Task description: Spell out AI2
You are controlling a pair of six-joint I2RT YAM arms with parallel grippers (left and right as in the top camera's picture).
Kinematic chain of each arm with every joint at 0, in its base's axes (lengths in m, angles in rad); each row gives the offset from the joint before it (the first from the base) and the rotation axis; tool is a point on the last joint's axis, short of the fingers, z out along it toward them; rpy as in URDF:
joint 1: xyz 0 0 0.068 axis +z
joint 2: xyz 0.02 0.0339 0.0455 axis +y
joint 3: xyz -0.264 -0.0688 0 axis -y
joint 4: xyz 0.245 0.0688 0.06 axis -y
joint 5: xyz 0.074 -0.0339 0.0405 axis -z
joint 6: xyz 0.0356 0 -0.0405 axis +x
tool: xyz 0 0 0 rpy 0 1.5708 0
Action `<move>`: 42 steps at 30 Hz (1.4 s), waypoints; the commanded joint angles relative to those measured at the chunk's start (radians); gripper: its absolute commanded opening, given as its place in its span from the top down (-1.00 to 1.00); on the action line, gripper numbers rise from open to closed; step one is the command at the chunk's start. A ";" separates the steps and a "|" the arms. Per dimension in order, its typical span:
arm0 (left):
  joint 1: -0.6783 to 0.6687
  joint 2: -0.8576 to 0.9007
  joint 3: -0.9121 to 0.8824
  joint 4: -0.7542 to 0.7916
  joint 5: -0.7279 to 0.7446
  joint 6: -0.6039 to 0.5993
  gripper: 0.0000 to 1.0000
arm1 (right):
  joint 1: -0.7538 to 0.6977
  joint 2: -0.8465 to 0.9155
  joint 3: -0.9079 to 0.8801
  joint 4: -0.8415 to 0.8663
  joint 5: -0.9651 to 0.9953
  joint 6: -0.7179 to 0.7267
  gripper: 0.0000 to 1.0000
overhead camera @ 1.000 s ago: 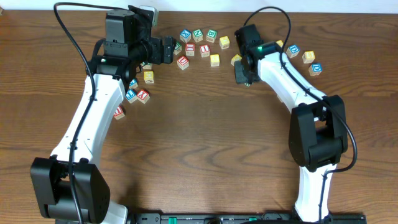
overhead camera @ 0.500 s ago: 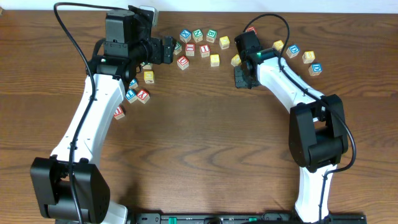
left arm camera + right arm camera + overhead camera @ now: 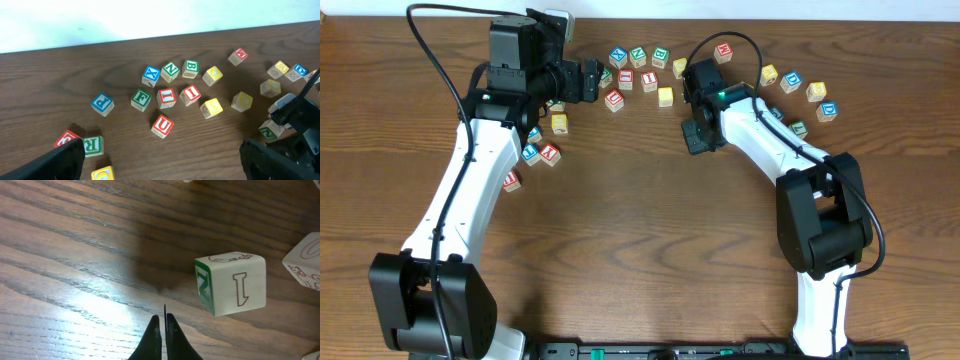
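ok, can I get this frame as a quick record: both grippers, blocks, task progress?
left gripper: open, empty, facing the block cluster at the far edge of the table
right gripper: shut, empty, tips low over bare wood
N block: green N side, outlined 1 face; nearest the right gripper, not touching it
red I blocks: two, side by side in the cluster
progress: blocks scattered, nothing lined up as AI2

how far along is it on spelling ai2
Nothing looks done: the letter blocks lie scattered, none lined up as a word. Nothing is in hand: the right jaws are shut empty beside a green N block, and the left jaws are open above the cluster. All three characters are left.
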 commanded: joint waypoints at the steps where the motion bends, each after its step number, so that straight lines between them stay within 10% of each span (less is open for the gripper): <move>1: -0.001 -0.015 0.018 0.001 -0.013 0.010 -0.95 | 0.001 -0.002 -0.008 -0.002 -0.015 -0.026 0.98; 42: -0.001 -0.014 0.018 0.001 -0.013 0.010 -0.95 | -0.043 0.015 0.024 0.055 0.014 -0.010 0.98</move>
